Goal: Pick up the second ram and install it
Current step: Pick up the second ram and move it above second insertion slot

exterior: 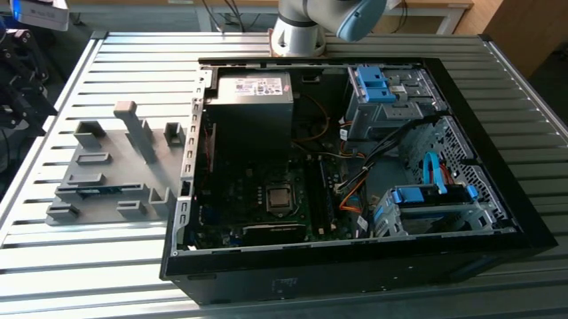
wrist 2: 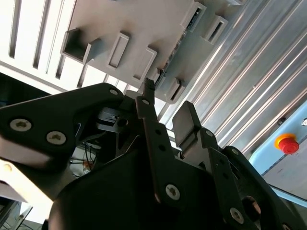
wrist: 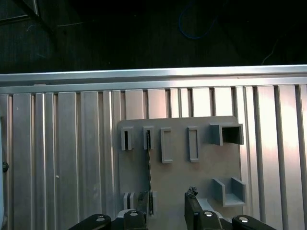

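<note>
I get hard glare off the slatted table (wrist: 283, 143) beyond the fingers (wrist: 192, 207) in both wrist views, and the whites wash out in the second wrist view. Past the table's far edge everything goes near black. In the exterior view, daylight is even, but the computer case (exterior: 355, 266) interior is somewhat dimmer than the table.

Ribbed aluminium bench (exterior: 98, 252), slats bright with glare. Wooden panels (exterior: 523, 26) past bench's far corner, exterior view's right. Dark floor (wrist: 120, 33) beyond bench edge in first wrist view, blue cable (wrist: 192, 24) there. Red push-button (wrist 2: 287, 143) on pale blue surface in second wrist view.
</note>
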Controlling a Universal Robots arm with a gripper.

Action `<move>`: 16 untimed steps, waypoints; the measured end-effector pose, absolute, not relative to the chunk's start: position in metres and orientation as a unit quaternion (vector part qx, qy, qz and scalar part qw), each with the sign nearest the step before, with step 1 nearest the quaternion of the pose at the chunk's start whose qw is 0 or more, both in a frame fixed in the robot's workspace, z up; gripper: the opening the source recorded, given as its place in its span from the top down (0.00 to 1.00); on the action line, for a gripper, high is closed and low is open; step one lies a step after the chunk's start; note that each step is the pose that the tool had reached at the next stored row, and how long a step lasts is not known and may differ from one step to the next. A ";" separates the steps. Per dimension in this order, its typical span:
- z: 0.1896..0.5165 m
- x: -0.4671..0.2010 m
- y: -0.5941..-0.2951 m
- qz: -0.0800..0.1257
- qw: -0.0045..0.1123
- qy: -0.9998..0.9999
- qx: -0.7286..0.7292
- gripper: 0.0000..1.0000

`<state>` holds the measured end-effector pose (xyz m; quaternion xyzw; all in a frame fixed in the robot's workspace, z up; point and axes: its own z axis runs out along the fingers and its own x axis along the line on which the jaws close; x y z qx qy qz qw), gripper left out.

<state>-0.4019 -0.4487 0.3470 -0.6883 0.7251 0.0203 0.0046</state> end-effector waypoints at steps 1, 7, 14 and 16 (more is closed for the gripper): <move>0.346 -0.402 -0.449 0.020 0.005 0.724 -0.690 0.57; 0.341 -0.402 -0.449 0.020 0.005 0.723 -0.691 0.57; 0.335 -0.402 -0.449 0.020 0.005 0.723 -0.691 0.57; 0.334 -0.402 -0.449 0.020 0.005 0.723 -0.691 0.57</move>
